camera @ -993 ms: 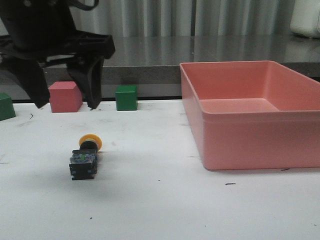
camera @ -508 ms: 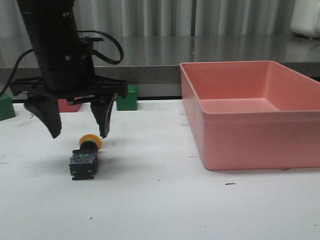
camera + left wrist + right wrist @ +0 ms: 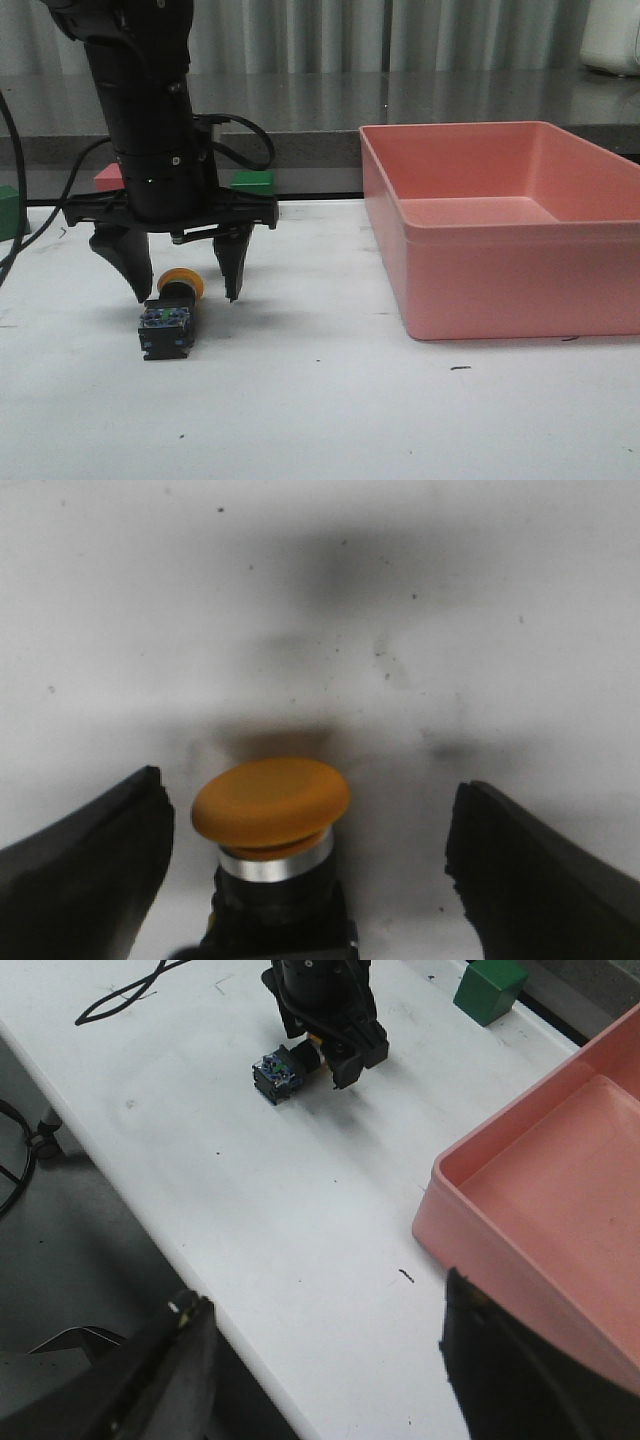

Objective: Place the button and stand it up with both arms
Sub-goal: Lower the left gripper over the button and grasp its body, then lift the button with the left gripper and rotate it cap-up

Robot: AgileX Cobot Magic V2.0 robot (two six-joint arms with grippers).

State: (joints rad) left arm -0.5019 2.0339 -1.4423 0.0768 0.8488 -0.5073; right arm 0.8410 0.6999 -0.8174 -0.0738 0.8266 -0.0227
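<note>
The button (image 3: 170, 315) lies on its side on the white table, yellow cap pointing away from the camera, black body and bluish base toward it. My left gripper (image 3: 185, 295) hangs open just over it, one finger on each side of the cap and not touching. In the left wrist view the yellow cap (image 3: 270, 805) sits between the two black fingers (image 3: 85, 865), closer to one of them. From high above the table's near edge, the right wrist view shows the button (image 3: 280, 1070) under the left arm (image 3: 325, 1005). My right gripper (image 3: 320, 1370) is open and holds nothing.
A large pink bin (image 3: 505, 225) stands on the right side of the table. A pink cube (image 3: 105, 175) and a green cube (image 3: 252, 181) sit at the back behind the left arm, another green cube (image 3: 10, 210) at the far left. The table's near edge (image 3: 225, 1345) drops off below the right gripper.
The left arm has come down and forward, from the back cubes to the button, so its open fingers now straddle the yellow cap. The button has not moved.
</note>
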